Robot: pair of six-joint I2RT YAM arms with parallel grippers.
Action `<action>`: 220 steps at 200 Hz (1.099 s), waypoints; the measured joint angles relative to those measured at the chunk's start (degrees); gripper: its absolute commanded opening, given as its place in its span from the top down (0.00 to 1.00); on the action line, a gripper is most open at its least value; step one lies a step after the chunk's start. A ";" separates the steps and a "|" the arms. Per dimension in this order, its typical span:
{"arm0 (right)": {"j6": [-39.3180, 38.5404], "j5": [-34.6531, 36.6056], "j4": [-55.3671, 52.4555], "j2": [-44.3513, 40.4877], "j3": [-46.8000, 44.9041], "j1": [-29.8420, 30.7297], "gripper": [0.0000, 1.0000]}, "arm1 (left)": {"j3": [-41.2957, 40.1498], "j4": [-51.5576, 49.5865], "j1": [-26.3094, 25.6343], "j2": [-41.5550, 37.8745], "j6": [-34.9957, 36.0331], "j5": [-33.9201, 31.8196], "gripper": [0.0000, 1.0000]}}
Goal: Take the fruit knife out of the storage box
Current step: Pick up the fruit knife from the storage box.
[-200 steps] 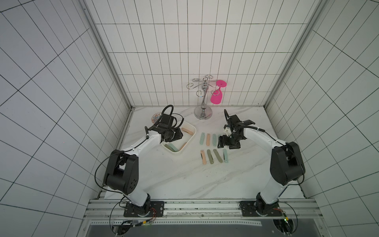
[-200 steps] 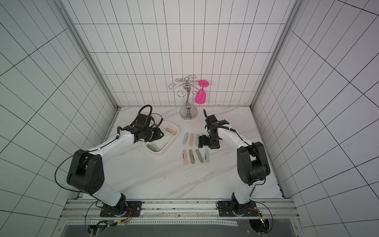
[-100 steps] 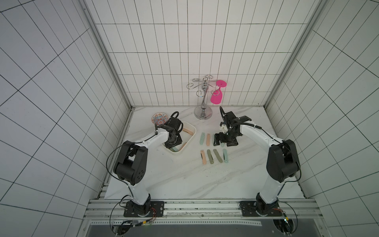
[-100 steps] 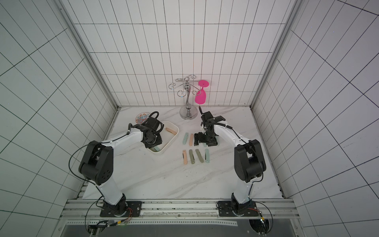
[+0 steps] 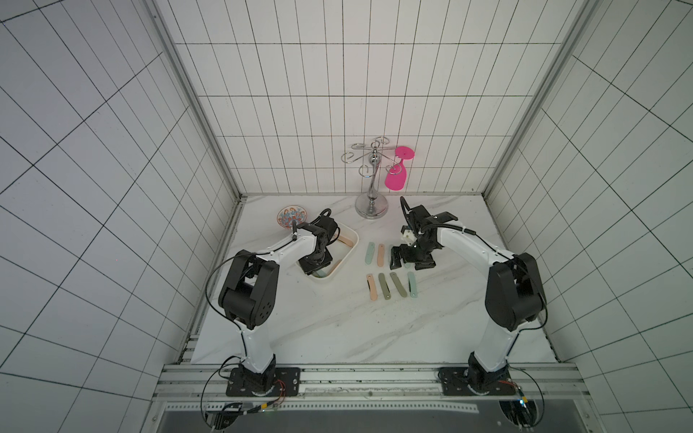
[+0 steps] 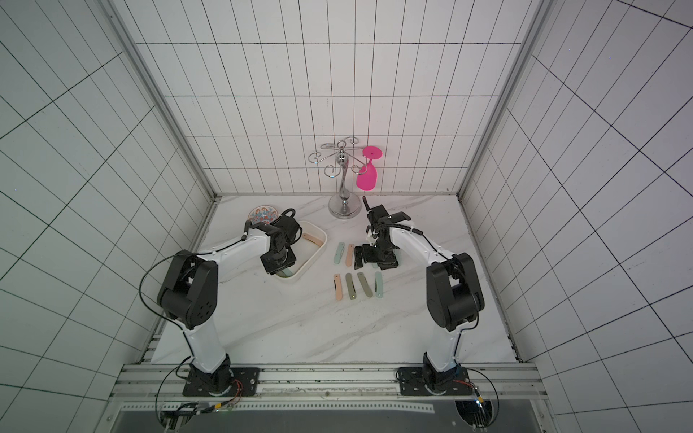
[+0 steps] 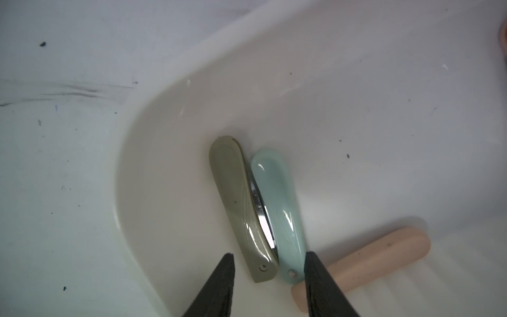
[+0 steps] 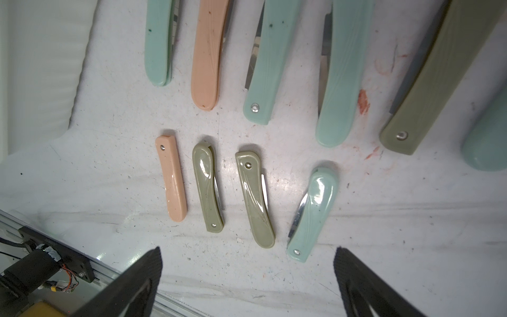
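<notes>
We have the left gripper [image 7: 269, 255] down at the near end of the storage box [image 7: 153, 131], part-spread, straddling the olive fruit knife [image 7: 236, 197] and mint fruit knife [image 7: 279, 200], likely because they lie touching. Our right gripper [image 8: 247, 251] gapes empty over the laid-out knives [image 8: 258, 197].

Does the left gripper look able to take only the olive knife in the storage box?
Probably not alone. The left gripper straddles the olive knife and the pale blue knife, which lie touching in the storage box; nothing covers them.

White tiled walls [image 5: 300, 93] (dark grout) on three sides of a grey-veined marble tabletop [image 5: 337, 330]
</notes>
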 measured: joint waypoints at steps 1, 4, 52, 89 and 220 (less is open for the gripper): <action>0.00 -0.02 0.00 0.00 0.00 0.00 0.01 | 0.02 0.00 0.00 0.02 0.02 -0.02 0.54; 0.00 -0.07 -0.02 0.00 0.00 0.00 0.01 | 0.07 0.00 0.00 0.07 0.02 -0.09 0.54; -0.07 -0.68 -0.02 -0.02 0.00 -0.02 0.02 | 0.35 1.77 -0.07 2.05 0.33 -0.11 0.52; -0.22 -0.87 -0.02 -0.48 0.09 -0.07 0.01 | 0.35 2.99 -0.07 3.30 0.66 -0.15 0.52; -0.44 -1.03 -0.07 -1.09 2.14 -0.11 0.01 | 0.98 10.21 -0.04 7.19 4.57 -0.44 0.65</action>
